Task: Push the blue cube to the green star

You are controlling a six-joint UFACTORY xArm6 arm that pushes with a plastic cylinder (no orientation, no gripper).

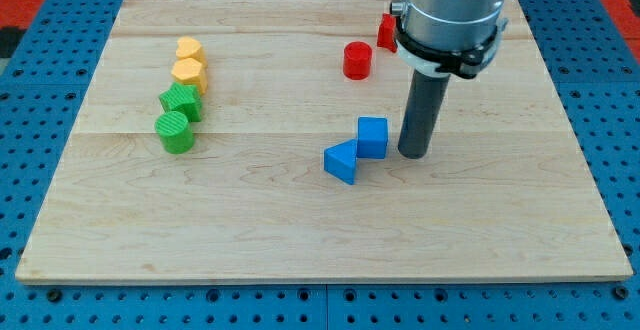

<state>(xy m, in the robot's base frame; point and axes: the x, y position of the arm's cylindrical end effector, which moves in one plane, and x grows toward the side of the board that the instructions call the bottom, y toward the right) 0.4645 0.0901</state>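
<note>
The wooden surface (300, 220) lay on a blue pegboard (40, 90). The arm carried no hand, only a dark rod; my tip (416, 154) rested on the surface just to the right of the blue cube (372, 136), close beside it, though contact could not be confirmed. A blue triangular block (341, 160) sat against the cube's lower left. The green star (181, 101) stood well apart at the left of the frame, with a green cylinder (176, 131) directly below it and two yellow blocks (188, 63) directly above. A red cylinder (357, 60) stood at upper centre, and another red block (386, 32) was partly hidden behind the arm.
</note>
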